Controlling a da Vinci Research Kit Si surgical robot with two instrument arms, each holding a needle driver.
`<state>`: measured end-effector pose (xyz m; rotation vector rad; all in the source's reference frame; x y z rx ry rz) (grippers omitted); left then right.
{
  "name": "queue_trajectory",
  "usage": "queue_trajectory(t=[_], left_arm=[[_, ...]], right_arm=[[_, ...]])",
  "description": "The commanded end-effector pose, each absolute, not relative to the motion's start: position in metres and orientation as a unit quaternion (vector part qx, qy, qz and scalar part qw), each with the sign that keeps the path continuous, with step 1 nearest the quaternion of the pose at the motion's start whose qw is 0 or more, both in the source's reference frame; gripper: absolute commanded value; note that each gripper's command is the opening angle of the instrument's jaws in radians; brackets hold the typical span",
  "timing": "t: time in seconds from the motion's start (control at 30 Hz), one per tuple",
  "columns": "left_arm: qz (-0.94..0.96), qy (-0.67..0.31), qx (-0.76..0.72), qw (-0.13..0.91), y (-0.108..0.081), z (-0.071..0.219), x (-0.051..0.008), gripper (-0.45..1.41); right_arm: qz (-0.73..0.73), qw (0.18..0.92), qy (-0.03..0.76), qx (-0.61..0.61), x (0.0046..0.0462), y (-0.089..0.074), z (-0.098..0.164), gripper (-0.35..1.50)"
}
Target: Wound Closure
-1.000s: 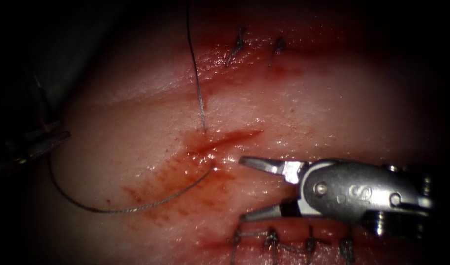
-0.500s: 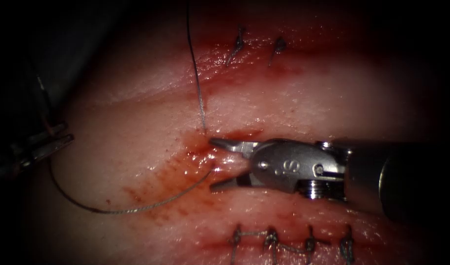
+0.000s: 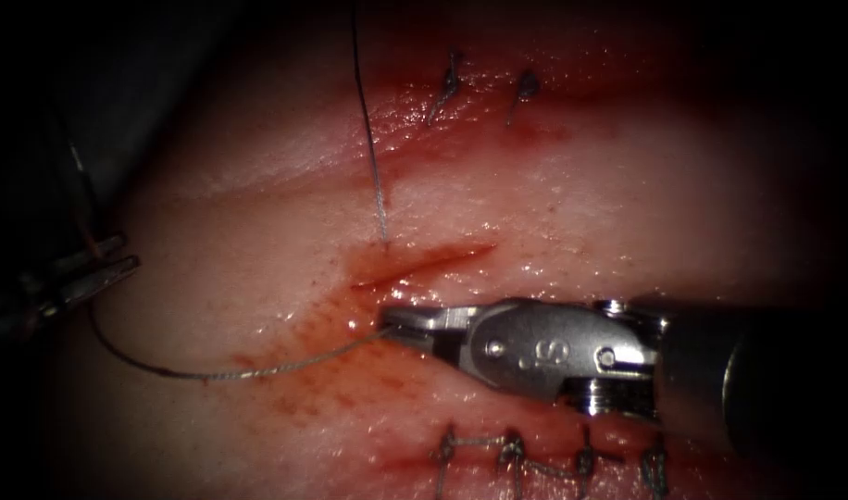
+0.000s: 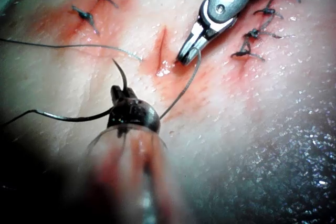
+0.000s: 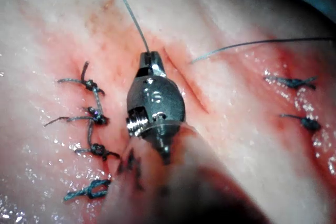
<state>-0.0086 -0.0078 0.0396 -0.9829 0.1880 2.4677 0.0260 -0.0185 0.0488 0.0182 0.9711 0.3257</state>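
- Clamping the thread (image 3: 211, 374) in the right tool (image 3: 396, 324), jaws fully closed on it, just below the left end of the cut (image 3: 424, 259) and right where the strand meets the tissue (image 3: 581, 185).
- Holding the needle (image 4: 122, 73) in the left tool (image 3: 118, 255), well off to the left of the cut, clear of the tissue and not in it; jaws closed on its curve somewhere back from the point, exactly where being hard to tell.
- Lying almost straight left of the right tool's tip: the left tool and needle, with the thread sagging in a shallow arc between the two across the red fluid (image 3: 350, 333).
- Pointing leftward along the right tool's long axis, roughly in line with the cut and with that strand.
- Sitting far nearer the cut: the right tool, touching or nearly touching the tissue; keeping well apart from it: the left.
- Running down from above into the upper edge of the cut: a second strand, free of both tools.
- Showing in the left wrist view what the endoscope view leaves dim: the bare point curving up out of the left tool (image 4: 122, 94), and the right tool (image 4: 186, 56) pinching the strand.
- Confirming in the right wrist view the right tool (image 5: 149, 59) closed on the strand, beside the row of finished stitches (image 5: 92, 114).
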Motion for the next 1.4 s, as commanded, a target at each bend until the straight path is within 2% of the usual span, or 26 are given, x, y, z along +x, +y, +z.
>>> queue_trajectory(t=[0.03,0.43,0.87,0.97,1.0,1.03,1.17,1.27,1.33,1.4], left_arm=[[0.9,0.068,-0.359,0.237,-0.008,0.04,-0.0092,-0.45],[0.9,0.068,-0.359,0.236,-0.008,0.04,-0.0093,-0.45],[0.902,0.065,-0.359,0.233,-0.008,0.04,-0.0094,-0.45],[0.902,0.065,-0.359,0.233,-0.008,0.04,-0.0094,-0.45],[0.902,0.065,-0.359,0.233,-0.008,0.041,-0.0094,-0.45],[0.902,0.065,-0.359,0.233,-0.008,0.041,-0.0094,-0.45],[0.902,0.065,-0.359,0.233,-0.008,0.041,-0.0094,-0.45],[0.902,0.065,-0.359,0.233,-0.008,0.041,-0.0094,-0.45],[0.902,0.065,-0.359,0.233,-0.008,0.041,-0.0094,-0.45],[0.902,0.065,-0.359,0.233,-0.008,0.041,-0.0094,-0.45]], right_arm=[[0.15,0.872,0.465,0.015,0.0272,-0.021,0.048,-0.35],[0.114,0.878,0.463,0.039,0.0301,-0.028,0.039,-0.35],[0.082,0.861,0.497,0.073,0.0341,-0.031,0.035,-0.33],[0.083,0.851,0.515,0.059,0.0336,-0.029,0.035,0.93],[0.079,0.845,0.527,0.051,0.0332,-0.028,0.035,1.23],[0.081,0.839,0.536,0.042,0.0328,-0.028,0.036,1.35],[0.09,0.83,0.55,0.025,0.0299,-0.025,0.036,1.42],[0.093,0.829,0.551,0.017,0.0284,-0.023,0.037,1.38],[0.095,0.836,0.541,0.004,0.0246,-0.02,0.038,1.23],[0.097,0.84,0.533,-0.003,0.0231,-0.018,0.038,1.23]])
